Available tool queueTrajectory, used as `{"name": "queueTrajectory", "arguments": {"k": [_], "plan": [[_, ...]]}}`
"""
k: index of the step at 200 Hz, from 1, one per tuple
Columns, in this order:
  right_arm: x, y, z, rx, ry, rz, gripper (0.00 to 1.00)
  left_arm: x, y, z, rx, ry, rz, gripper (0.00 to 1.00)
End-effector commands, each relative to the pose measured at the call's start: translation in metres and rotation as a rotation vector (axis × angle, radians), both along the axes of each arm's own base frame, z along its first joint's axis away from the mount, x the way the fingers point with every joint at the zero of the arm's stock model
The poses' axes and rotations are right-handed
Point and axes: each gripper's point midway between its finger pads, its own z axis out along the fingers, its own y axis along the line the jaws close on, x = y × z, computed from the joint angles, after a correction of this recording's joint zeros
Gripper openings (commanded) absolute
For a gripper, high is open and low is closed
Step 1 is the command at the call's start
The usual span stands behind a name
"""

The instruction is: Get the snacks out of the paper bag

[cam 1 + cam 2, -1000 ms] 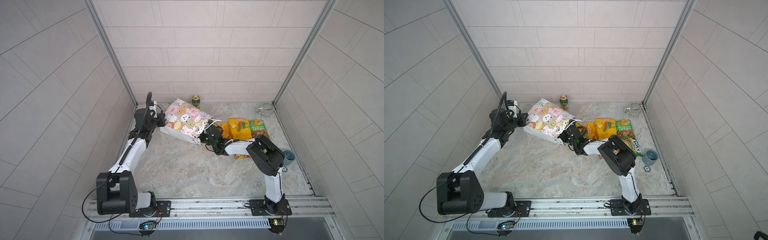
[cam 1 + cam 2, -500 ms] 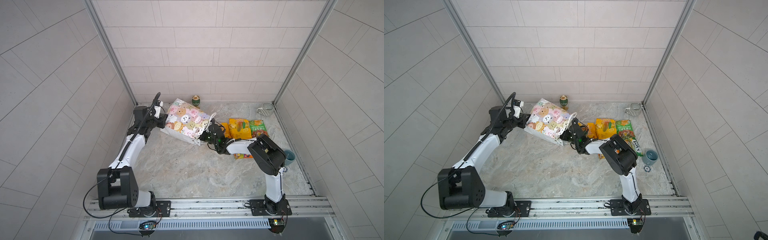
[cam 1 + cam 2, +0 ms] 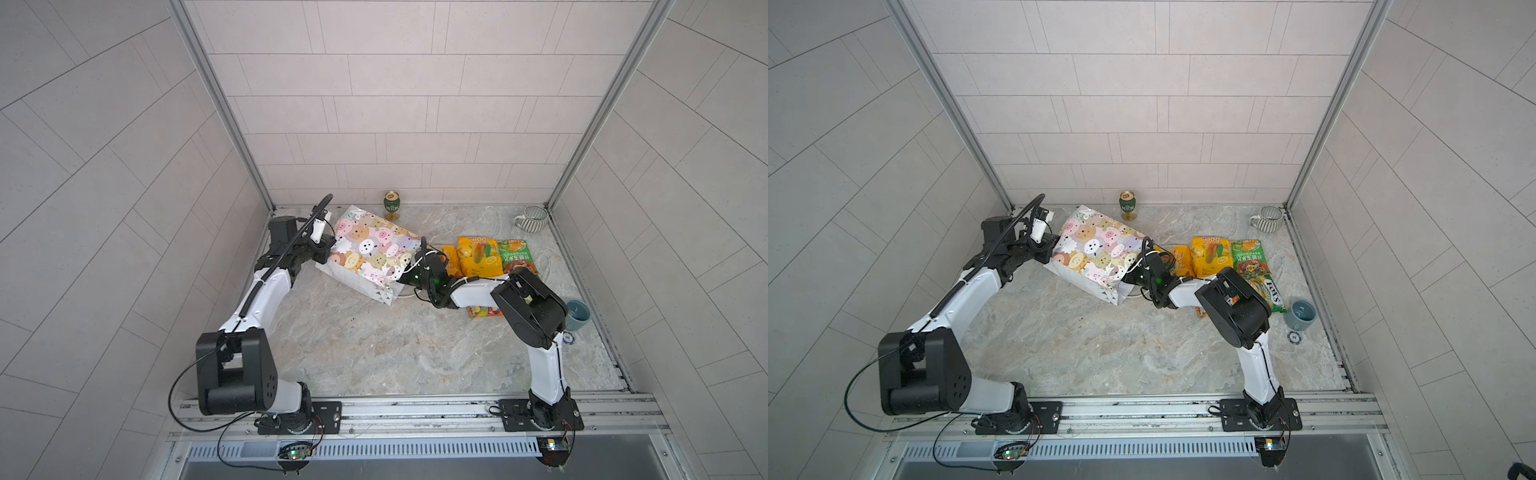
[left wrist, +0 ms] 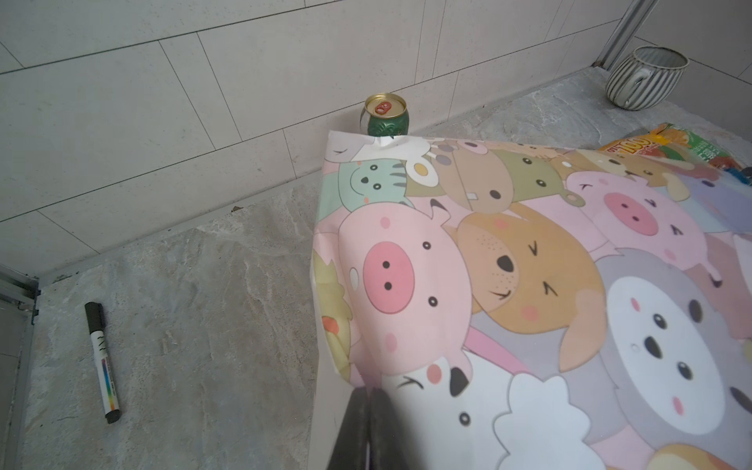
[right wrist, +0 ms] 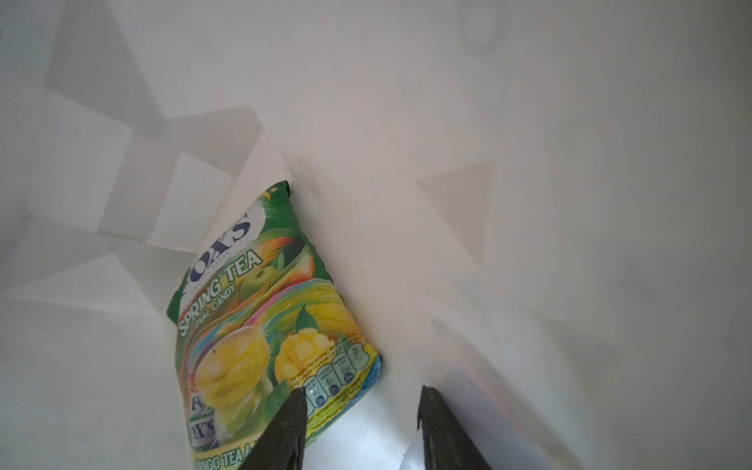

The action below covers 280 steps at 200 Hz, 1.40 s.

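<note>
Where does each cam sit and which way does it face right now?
Top views: high in front, looking down at the table; left arm and right arm show.
Left wrist: faces the paper bag from outside; shut left pincer shows.
Right wrist: inside the bag, faces a green snack packet; open right pincer shows.
Shared: can appears in top and left wrist views.
</note>
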Motion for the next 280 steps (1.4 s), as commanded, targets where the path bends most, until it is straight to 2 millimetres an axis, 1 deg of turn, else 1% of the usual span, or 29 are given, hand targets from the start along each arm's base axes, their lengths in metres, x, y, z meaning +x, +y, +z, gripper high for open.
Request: {"name": "queueTrajectory", "arguments": {"k": [1, 18, 34, 53, 94, 107, 118, 135, 147, 160, 182, 220, 239, 258, 280], "plan": [[0.005, -0.007, -0.003, 0.007, 0.011, -0.025, 0.48, 0.007, -0.001, -0.008, 0.000, -0.012, -0.040, 0.00], [0.005, -0.009, -0.005, 0.029, 0.043, -0.025, 0.49, 0.011, 0.003, -0.022, -0.007, 0.015, -0.029, 0.00], [0.005, -0.006, -0.006, 0.073, 0.077, -0.009, 0.49, 0.013, 0.002, -0.037, -0.004, 0.043, -0.037, 0.00], [0.000, -0.002, -0.011, 0.071, 0.110, 0.003, 0.49, 0.014, 0.005, -0.053, 0.017, 0.067, -0.037, 0.00], [-0.009, -0.004, -0.032, -0.009, 0.198, -0.009, 0.51, 0.015, 0.011, -0.070, 0.025, 0.089, -0.033, 0.00], [-0.012, -0.005, -0.037, -0.035, 0.233, -0.009, 0.51, 0.015, 0.016, -0.076, 0.019, 0.106, -0.026, 0.00], [-0.015, -0.002, -0.038, -0.037, 0.243, 0.002, 0.51, 0.014, 0.019, -0.079, 0.010, 0.114, -0.024, 0.00], [-0.020, 0.006, -0.040, -0.028, 0.262, 0.023, 0.51, 0.014, 0.020, -0.080, -0.005, 0.111, -0.025, 0.00], [-0.023, 0.012, -0.042, -0.030, 0.264, 0.046, 0.51, 0.014, 0.016, -0.081, -0.020, 0.109, -0.049, 0.00], [-0.025, 0.021, -0.044, 0.008, 0.276, 0.068, 0.50, 0.015, 0.014, -0.079, -0.040, 0.102, -0.057, 0.00], [-0.028, 0.028, -0.048, 0.035, 0.273, 0.097, 0.47, 0.016, 0.010, -0.074, -0.084, 0.089, -0.068, 0.00], [-0.030, 0.047, -0.042, 0.099, 0.248, 0.156, 0.47, 0.019, 0.005, -0.068, -0.129, 0.077, -0.085, 0.00], [-0.024, 0.049, -0.047, 0.108, 0.253, 0.128, 0.46, 0.019, 0.003, -0.065, -0.142, 0.071, -0.093, 0.00], [-0.013, 0.052, -0.042, 0.144, 0.217, 0.090, 0.46, 0.019, 0.001, -0.062, -0.153, 0.065, -0.101, 0.00], [-0.003, 0.062, -0.038, 0.154, 0.200, 0.080, 0.41, 0.018, 0.000, -0.061, -0.162, 0.060, -0.106, 0.00]]}}
